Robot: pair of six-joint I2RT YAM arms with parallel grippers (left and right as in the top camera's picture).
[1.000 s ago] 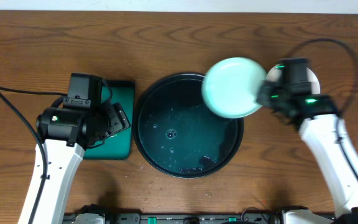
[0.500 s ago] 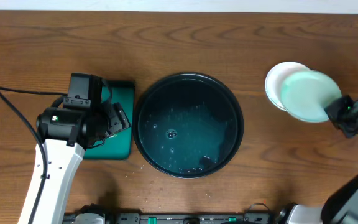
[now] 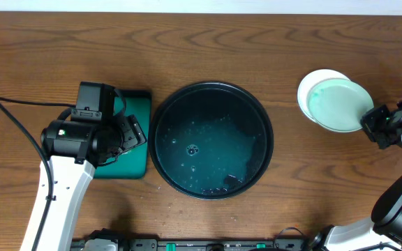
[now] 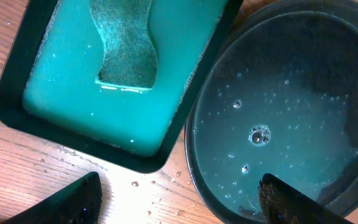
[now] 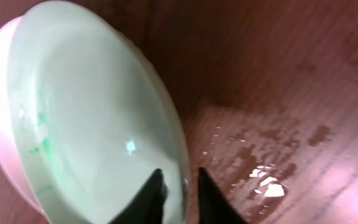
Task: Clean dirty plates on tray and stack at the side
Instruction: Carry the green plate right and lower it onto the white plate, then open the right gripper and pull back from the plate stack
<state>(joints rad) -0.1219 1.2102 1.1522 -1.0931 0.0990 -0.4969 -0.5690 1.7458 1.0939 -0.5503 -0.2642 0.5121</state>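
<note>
Overhead, the pale mint round plate (image 3: 335, 104) lies well right of the large glossy black round tray (image 3: 154, 136), overlapping a white round plate (image 3: 318, 78). The right gripper (image 3: 375, 124) is at its outer edge, so the right arm is nearer, and the tray holds only teal-tinted water. From the left wrist, the left gripper (image 4: 179, 205) hangs spread and empty over that tray's left rim, beside a rectangular green tray (image 4: 22, 62) of teal liquid with a sponge (image 4: 126, 50). From the right wrist, the fingertips (image 5: 151, 196) are opening around the mint plate's rim.

Left fingers (image 4: 67, 202) wide, right fingers (image 5: 151, 198) narrow.
</note>
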